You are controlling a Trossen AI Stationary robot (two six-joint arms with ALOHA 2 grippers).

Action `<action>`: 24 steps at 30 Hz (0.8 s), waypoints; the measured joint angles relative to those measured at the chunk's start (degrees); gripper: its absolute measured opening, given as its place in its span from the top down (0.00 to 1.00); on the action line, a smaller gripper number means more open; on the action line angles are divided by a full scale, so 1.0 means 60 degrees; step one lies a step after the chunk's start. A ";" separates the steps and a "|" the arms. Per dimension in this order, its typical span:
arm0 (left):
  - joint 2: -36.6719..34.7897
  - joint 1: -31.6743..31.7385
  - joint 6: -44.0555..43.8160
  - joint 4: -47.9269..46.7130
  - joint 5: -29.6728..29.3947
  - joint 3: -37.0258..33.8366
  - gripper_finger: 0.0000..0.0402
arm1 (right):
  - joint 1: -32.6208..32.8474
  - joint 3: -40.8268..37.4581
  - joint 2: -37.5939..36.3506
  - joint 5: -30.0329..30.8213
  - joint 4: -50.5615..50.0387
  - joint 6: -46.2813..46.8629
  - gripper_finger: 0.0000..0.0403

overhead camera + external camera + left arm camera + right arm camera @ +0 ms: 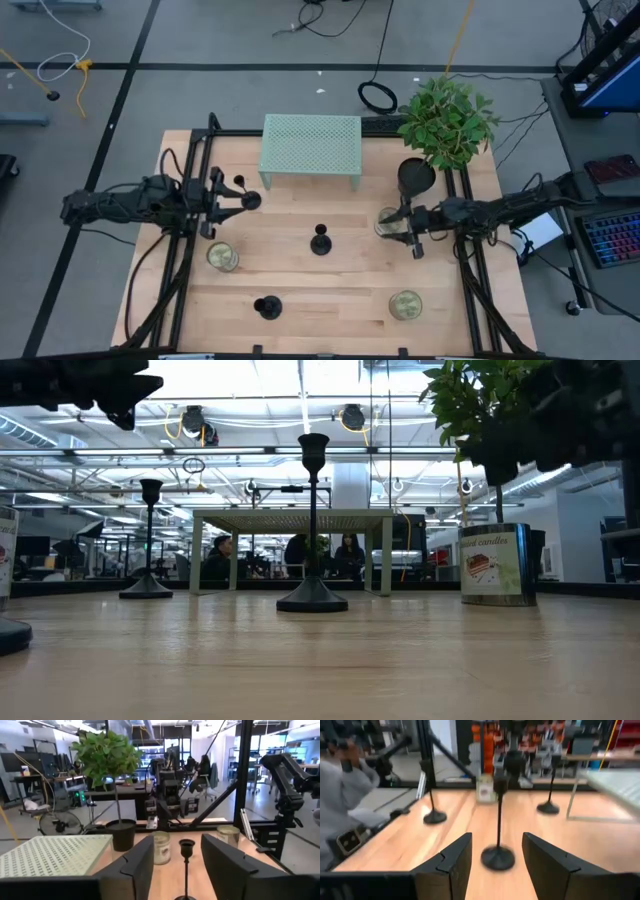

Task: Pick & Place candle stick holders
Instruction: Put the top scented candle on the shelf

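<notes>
the low view shows people (222, 550) behind the holders (312, 530).

Wooden table (330, 290), three candle stick holders (320, 241), cans (405, 305), rack (311, 146)

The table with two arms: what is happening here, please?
Two robot arms are working with three black candle stick holders on a wooden table. All three stand upright and none is held. The left gripper, jaws open, faces the middle holder, with the nearest one below its fingers. The right gripper, jaws also open, points across the table at the middle holder. The third holder stands alone near the front edge.
</notes>
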 joint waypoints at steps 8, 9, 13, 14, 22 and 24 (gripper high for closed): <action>0.0579 0.0000 0.0444 0.0015 -0.0634 0.0018 0.58 | 0.0111 0.0100 -0.0109 -0.0251 -0.2022 0.0806 0.59; 0.0610 0.0000 0.0518 0.0015 -0.0659 0.0018 0.59 | 0.0120 0.0100 -0.0132 -0.0218 -0.2120 0.0616 0.59; 0.0676 0.0000 0.0372 0.0202 -0.0667 0.0018 0.60 | 0.0109 0.0102 -0.0221 0.0021 -0.2206 -0.0006 0.59; 0.0676 0.0000 0.0309 0.0216 -0.0667 0.0018 0.60 | 0.0109 0.0105 -0.0222 0.0291 -0.2243 -0.0047 0.59; 0.0676 0.0000 -0.0201 0.0191 -0.0663 0.0018 0.60 | 0.0105 0.0114 -0.0215 0.1504 -0.3858 -0.0148 0.59; 0.0676 0.0000 -0.0281 0.0191 -0.0663 0.0018 0.60 | 0.0109 0.0120 -0.0221 0.1508 -0.3963 -0.0176 0.59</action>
